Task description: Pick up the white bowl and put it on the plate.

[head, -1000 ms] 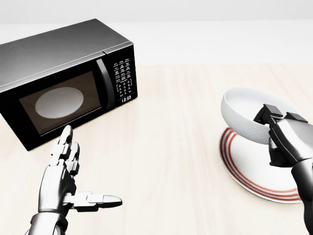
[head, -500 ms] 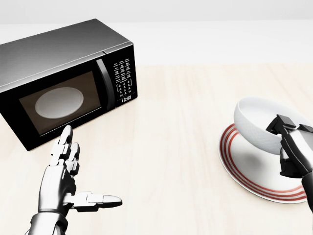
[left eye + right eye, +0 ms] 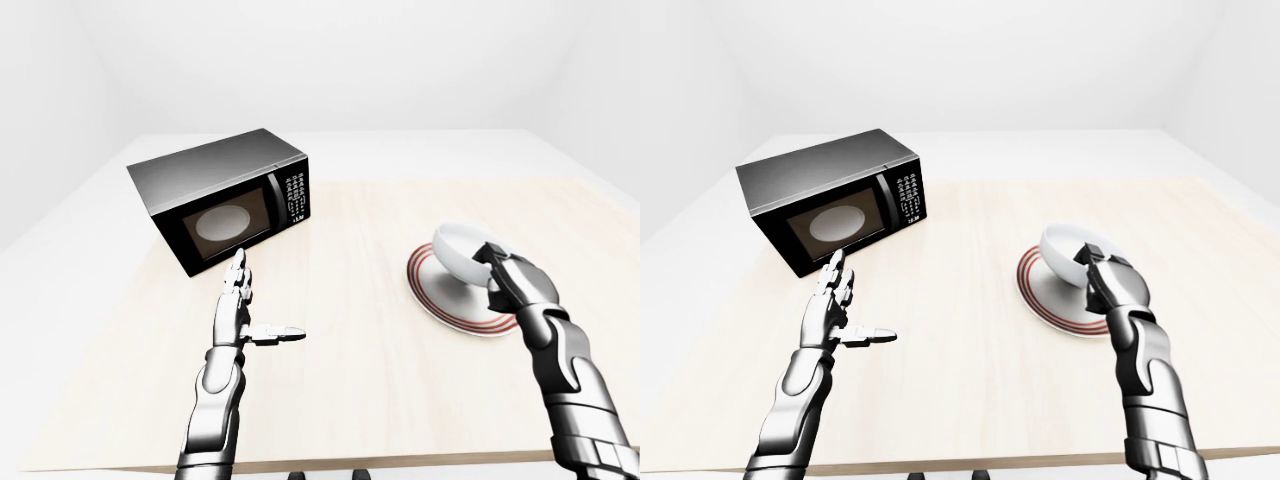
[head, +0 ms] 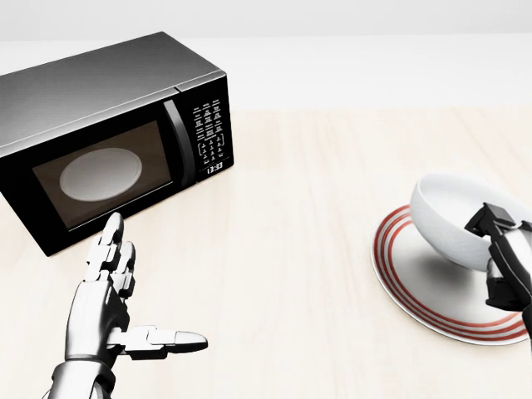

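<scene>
The white bowl [image 4: 453, 218] hangs tilted over the red-rimmed plate [image 4: 409, 287] at the right of the head view. My right hand [image 4: 499, 241] is shut on the bowl's near rim, its dark fingers [image 4: 489, 219] hooked over the edge. Whether the bowl's underside touches the plate is unclear. My left hand [image 4: 125, 312] floats open over the table at the lower left, fingers spread and thumb pointing right, holding nothing.
A black microwave [image 4: 108, 133] stands at the upper left of the light wooden table [image 4: 299, 249], door closed, a white turntable showing behind the glass. The eye views show the table's near edge [image 3: 330, 462] just below my arms.
My right hand has carried the bowl rightward and down, further over the plate. The left hand and the microwave have stayed put.
</scene>
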